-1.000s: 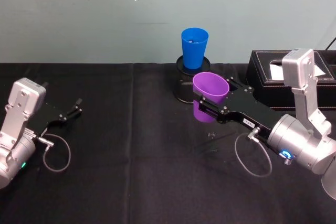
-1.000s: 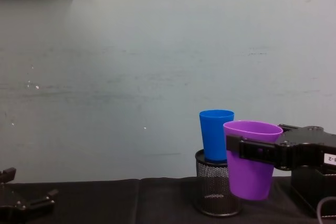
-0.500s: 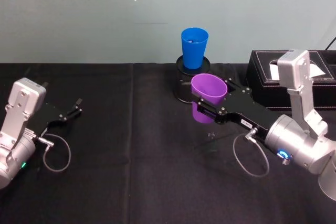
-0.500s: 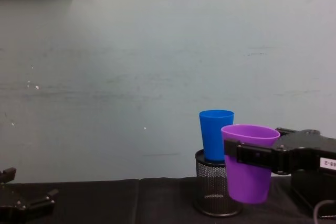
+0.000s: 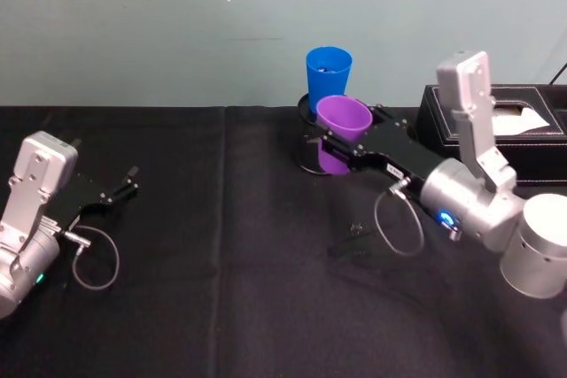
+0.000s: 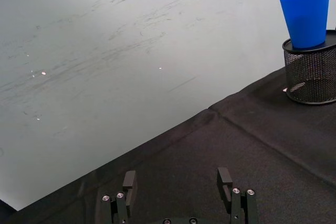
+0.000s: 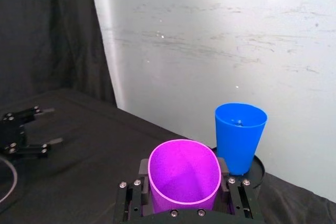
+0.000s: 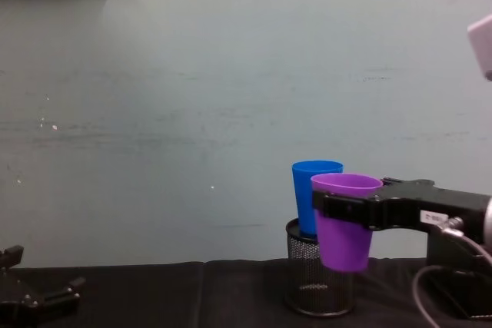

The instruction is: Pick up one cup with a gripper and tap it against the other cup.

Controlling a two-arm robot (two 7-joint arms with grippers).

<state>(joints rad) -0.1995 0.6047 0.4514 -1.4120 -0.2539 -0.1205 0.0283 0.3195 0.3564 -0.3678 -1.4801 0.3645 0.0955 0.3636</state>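
Purple cup: we saw the purple plastic tapered tumbler [image 5: 344,117], smooth and handleless, held upright off the black tablecloth [image 5: 221,263], just in front of the blue one.
Right gripper: the black flat-fingered claw [image 8: 342,209] on the silver-grey right arm was clamped on the purple tumbler, one finger on each side, just below the rim.
Blue cup: the bright blue plastic tapered tumbler [image 5: 328,73] stood upright on top of a black wire-mesh cylinder [image 6: 310,74] near the wall.
Gap: from the chest the two cups overlapped, and we could not tell whether they touched.
Handling: we judged the purple tumbler light, thin-walled and slick. It was empty inside, and its rim looked pressed slightly oval, so a hard squeeze could buckle it.
Hold: we thought the high grip sound, since the taper widens upward and resists slipping down.
Risk: we judged the blue tumbler equally light and perched high, so only a gentle sideways tap would do.
Left gripper: the other claw [image 6: 177,179] hung still above the table's left, fingers spread wide and holding nothing.
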